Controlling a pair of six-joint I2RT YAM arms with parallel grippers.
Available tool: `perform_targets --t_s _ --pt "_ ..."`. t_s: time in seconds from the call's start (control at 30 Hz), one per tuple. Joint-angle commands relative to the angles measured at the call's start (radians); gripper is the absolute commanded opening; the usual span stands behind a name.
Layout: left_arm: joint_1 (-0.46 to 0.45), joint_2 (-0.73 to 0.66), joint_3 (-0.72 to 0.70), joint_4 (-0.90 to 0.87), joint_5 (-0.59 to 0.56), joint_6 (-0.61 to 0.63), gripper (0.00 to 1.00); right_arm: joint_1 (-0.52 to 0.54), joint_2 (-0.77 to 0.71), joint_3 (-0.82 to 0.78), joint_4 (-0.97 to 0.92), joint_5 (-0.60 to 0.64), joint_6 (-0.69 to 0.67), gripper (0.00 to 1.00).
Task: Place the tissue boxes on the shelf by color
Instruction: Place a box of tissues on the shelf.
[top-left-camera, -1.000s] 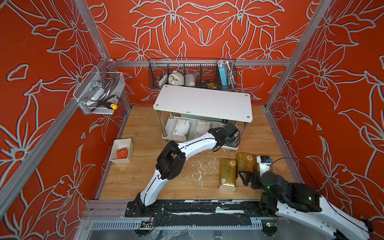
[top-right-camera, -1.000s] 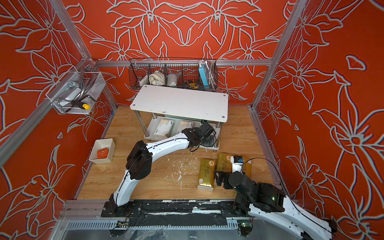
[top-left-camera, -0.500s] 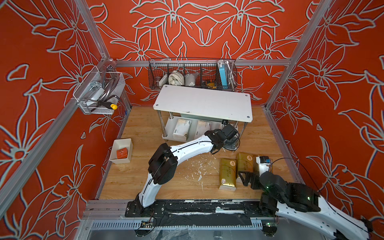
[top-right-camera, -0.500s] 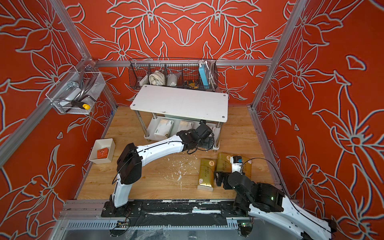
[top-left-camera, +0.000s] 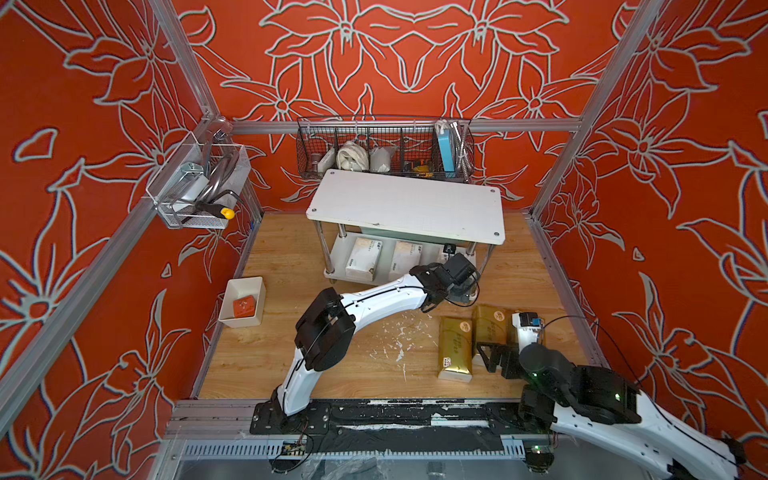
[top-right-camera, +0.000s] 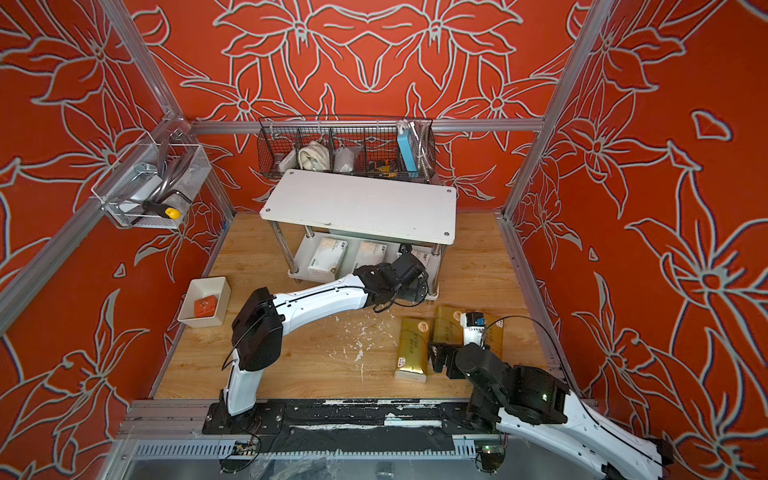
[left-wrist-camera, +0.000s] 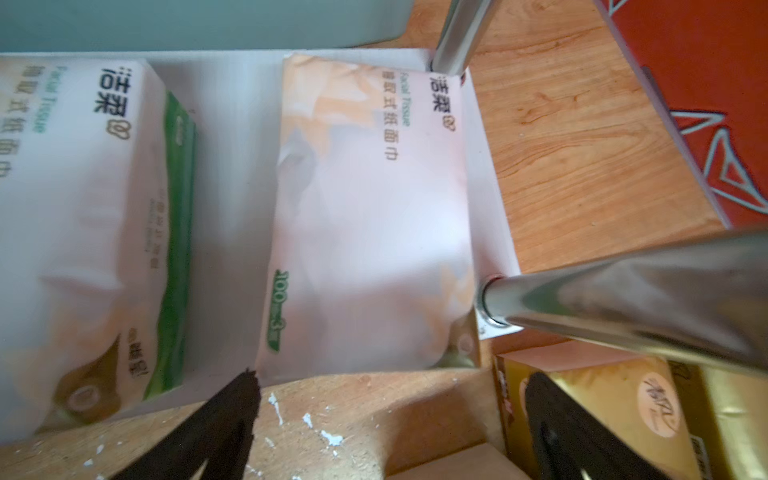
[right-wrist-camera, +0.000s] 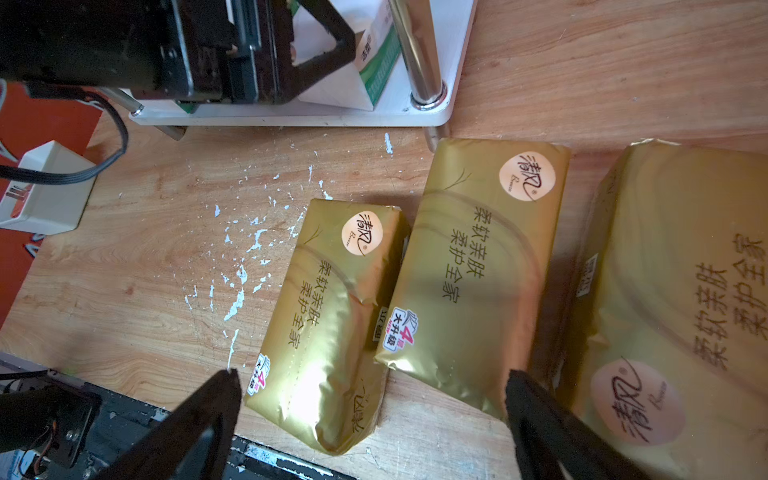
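The shelf stands at the back with its white top bare. In the left wrist view two white tissue boxes lie side by side on its lower tier. My left gripper hangs open and empty over the wooden floor just in front of the pack beside the chrome leg. Three gold tissue boxes lie on the floor at the front right. My right gripper is open above their near ends, holding nothing. In both top views it sits beside the gold packs.
A black wire basket hangs on the back wall behind the shelf. A clear bin is fixed to the left wall. A small white tray with an orange block sits on the floor at the left. White flecks litter the floor's middle.
My left arm's elbow has swung left and toward the front, and its gripper has drawn back a little from the shelf's lower tier. The right arm has stayed still.
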Motion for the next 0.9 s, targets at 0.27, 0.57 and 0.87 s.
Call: perform_targets --t_s 0.27,0.57,0.87 --pt "0.029 -0.001 0.009 0.031 -0.041 0.046 0.99 0.003 -0.019 -0.010 -0.032 0.021 0.006 0.99" --pt "0.037 0.049 0.063 0.029 0.003 0.059 0.99 0.003 -0.023 -0.007 -0.037 0.024 0.008 0.99" --pt "0.037 0.065 0.065 0.026 0.034 0.037 0.99 0.003 -0.023 -0.008 -0.038 0.027 0.009 0.99"
